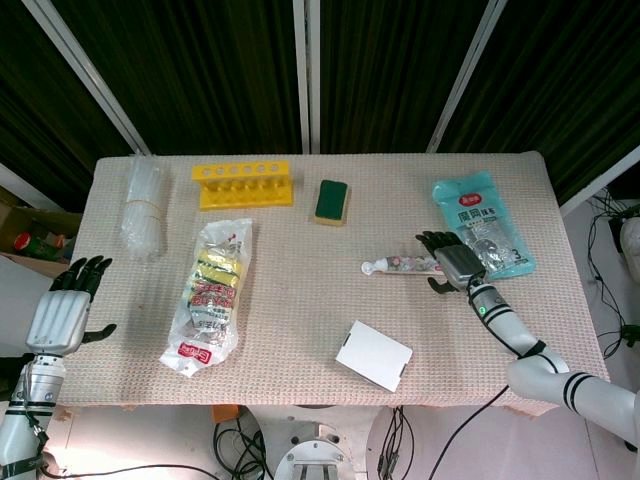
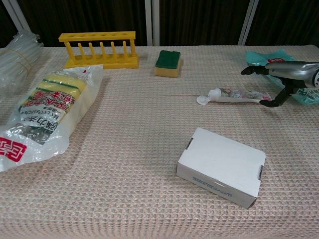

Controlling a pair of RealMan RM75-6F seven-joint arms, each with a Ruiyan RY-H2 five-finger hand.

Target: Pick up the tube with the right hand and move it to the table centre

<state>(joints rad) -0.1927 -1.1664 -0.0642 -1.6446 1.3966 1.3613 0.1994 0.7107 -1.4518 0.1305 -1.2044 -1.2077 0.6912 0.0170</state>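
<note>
White box (image 2: pixel 221 168) sits closest, flat on counter (image 2: pixel 124 149). My right hand (image 1: pixel 452 262) hovers over tube (image 1: pixel 402 266), fingers spread, nothing gripped.

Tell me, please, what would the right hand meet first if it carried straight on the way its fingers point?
Probably the tube: the right hand hovers over its tail end, fingers pointing roughly along it towards the cap, though height above it is unclear.

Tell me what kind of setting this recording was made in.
Probably a lab or robot test bay, not a home: a cloth-covered table set with unrelated practice items, dark curtain panels behind it, and loose cables on the floor beneath.
</note>
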